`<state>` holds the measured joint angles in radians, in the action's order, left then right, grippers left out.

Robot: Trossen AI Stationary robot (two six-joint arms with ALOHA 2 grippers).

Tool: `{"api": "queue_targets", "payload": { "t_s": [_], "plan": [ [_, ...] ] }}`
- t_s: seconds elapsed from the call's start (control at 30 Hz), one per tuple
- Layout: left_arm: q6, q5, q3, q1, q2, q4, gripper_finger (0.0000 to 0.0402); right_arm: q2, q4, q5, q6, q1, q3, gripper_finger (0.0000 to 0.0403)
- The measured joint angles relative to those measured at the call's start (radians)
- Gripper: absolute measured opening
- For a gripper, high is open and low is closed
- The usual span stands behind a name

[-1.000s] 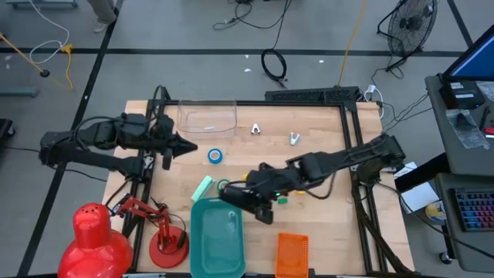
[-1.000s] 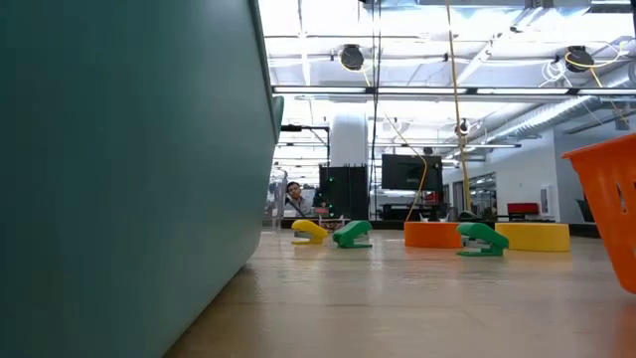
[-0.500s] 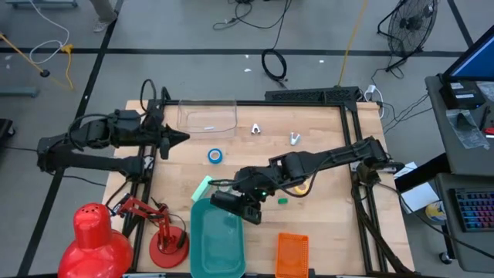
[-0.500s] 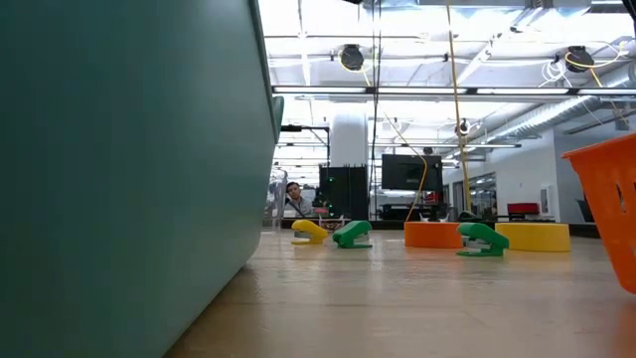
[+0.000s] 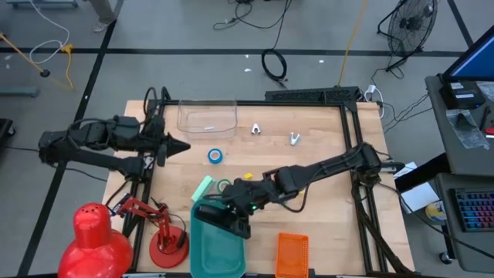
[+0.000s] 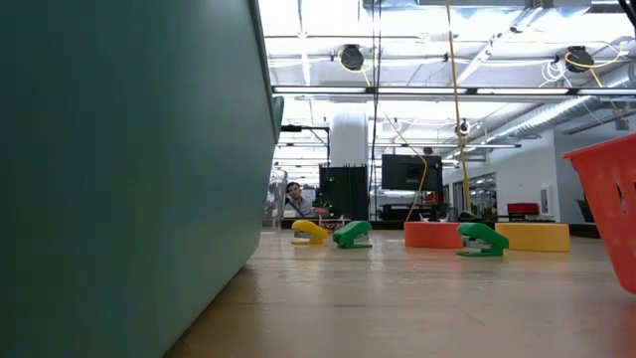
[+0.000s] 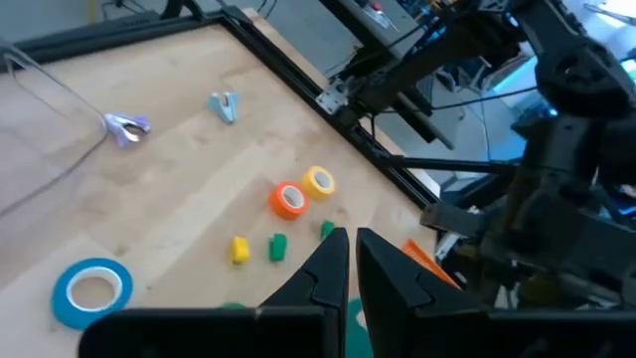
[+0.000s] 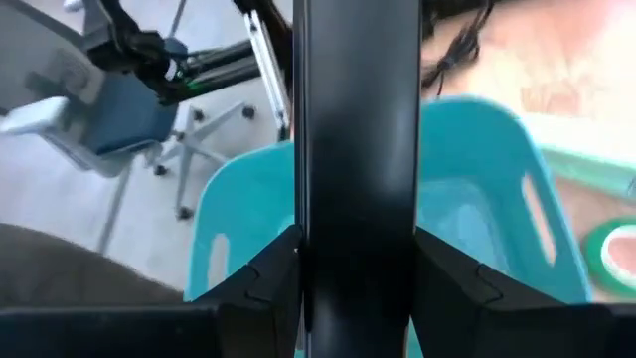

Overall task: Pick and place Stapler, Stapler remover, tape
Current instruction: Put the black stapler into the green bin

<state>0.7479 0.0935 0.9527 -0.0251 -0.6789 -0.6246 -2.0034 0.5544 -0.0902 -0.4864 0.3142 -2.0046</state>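
My right gripper (image 5: 231, 222) reaches in from the table's right and is shut on a long black stapler (image 8: 358, 129), held above the teal bin (image 5: 207, 251). The blue tape roll (image 5: 215, 155) and the green one (image 5: 224, 185) lie flat on the wood. The left wrist view also shows the orange roll (image 7: 289, 199) and the yellow roll (image 7: 319, 181). A purple staple remover (image 5: 255, 129) and a blue one (image 5: 294, 139) lie near the far edge. My left gripper (image 5: 182, 147) hovers shut at the table's left side, holding nothing. My right gripper pinches the black stapler's two long sides (image 8: 308, 249) between its two fingers (image 8: 260, 283). The fingers slant downward from the table's right. The stapler is lifted clear, over the teal bin's open top.
A clear container (image 5: 207, 116) stands at the far left and an orange basket (image 5: 292, 255) at the near edge, right of the bin. A mint green block (image 5: 202, 188) lies by the bin's far end. Small yellow (image 7: 239, 249) and green (image 7: 277, 246) pieces lie mid-table. A red lamp (image 5: 100, 235) stands near left.
My right gripper has carried the black stapler toward the table's left and near edge, from mid-table to above the teal bin, sinking a little. The tape rolls and staple removers have stayed where they were.
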Motion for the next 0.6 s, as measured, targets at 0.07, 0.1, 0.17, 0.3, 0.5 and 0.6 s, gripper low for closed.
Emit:
{"api": "queue_targets", "payload": {
  "t_s": [0.07, 0.1, 0.17, 0.3, 0.5, 0.6],
  "plan": [
    [0.017, 0.013, 0.000, -0.018, -0.002, 0.001, 0.0026, -0.021, -0.045, 0.016, 0.023, 0.016, -0.003, 0.0132],
    [0.022, 0.013, 0.000, -0.027, -0.004, 0.001, 0.0026, -0.029, -0.053, 0.026, 0.034, 0.027, -0.002, 0.0132],
    [0.026, 0.014, 0.000, -0.050, -0.010, 0.001, 0.0026, -0.059, -0.072, 0.048, 0.055, 0.047, -0.001, 0.0132],
    [-0.003, 0.013, 0.000, -0.087, -0.015, 0.000, 0.0026, -0.114, -0.009, 0.096, 0.076, 0.073, 0.000, 0.0132],
    [-0.051, 0.010, 0.000, -0.104, -0.013, -0.039, 0.0026, -0.191, -0.056, 0.170, 0.057, 0.065, 0.000, 0.0132],
    [-0.086, -0.025, 0.000, -0.108, -0.013, -0.052, 0.0026, -0.209, -0.104, 0.211, 0.023, 0.055, 0.000, 0.0132]
  ]
}}
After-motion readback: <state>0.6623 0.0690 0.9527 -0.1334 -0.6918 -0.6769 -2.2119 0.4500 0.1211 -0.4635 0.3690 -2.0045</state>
